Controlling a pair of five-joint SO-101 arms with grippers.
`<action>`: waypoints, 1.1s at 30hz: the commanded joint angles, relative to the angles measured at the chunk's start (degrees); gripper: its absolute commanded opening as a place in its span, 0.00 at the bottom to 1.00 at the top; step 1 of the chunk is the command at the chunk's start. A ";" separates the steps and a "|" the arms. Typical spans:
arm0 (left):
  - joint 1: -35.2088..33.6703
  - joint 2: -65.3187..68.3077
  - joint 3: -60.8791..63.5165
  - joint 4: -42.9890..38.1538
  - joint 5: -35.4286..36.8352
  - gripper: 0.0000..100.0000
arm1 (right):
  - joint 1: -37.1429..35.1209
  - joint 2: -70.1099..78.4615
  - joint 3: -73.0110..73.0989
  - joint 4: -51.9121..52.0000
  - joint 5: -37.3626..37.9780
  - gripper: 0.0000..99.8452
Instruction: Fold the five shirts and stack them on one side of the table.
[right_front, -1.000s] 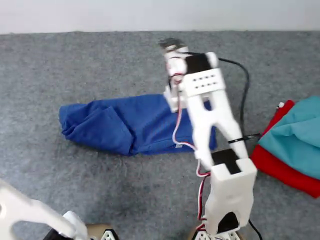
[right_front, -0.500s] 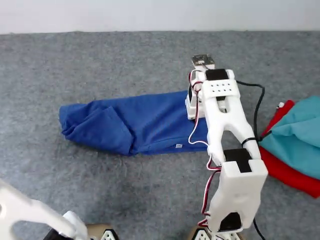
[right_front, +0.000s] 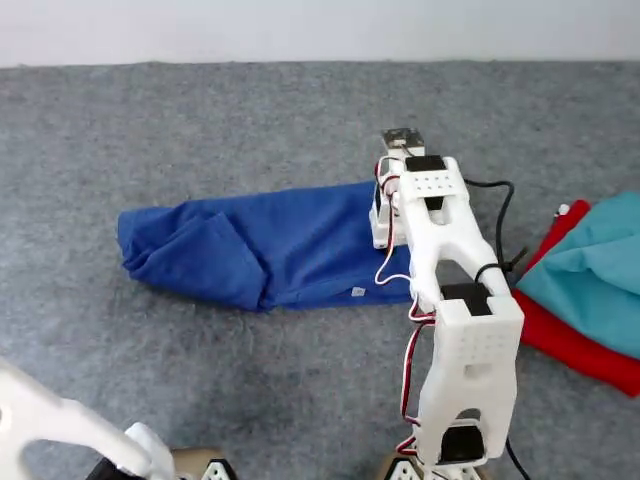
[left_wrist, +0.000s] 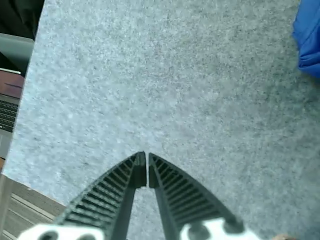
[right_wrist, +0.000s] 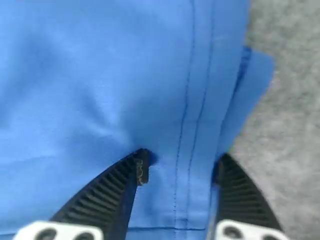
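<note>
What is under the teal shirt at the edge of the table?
A red shirt lies under the teal shirt, its edge showing past it. The teal shirt covers the rest, so anything else beneath cannot be seen.

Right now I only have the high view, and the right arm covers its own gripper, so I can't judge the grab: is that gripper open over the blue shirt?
Observer: Open. In the right wrist view the right gripper has its fingers spread over the blue shirt, with a stitched hem running between them.
Operator: Is it near the cloth's edge?
Observer: Yes. One finger sits by the shirt's edge, where the grey table begins.
Operator: And the left gripper?
Observer: The left gripper is shut over bare table, holding nothing.
</note>
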 joint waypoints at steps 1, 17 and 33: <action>0.26 -0.70 0.04 0.97 -0.62 0.02 | -0.13 -1.27 -1.05 0.66 1.32 0.05; 0.26 -1.14 -0.22 0.97 -0.53 0.02 | 20.18 -12.09 -1.14 4.26 29.98 0.01; 0.26 -1.23 -0.31 0.97 -0.44 0.02 | -3.82 -27.47 -4.75 25.10 32.18 0.01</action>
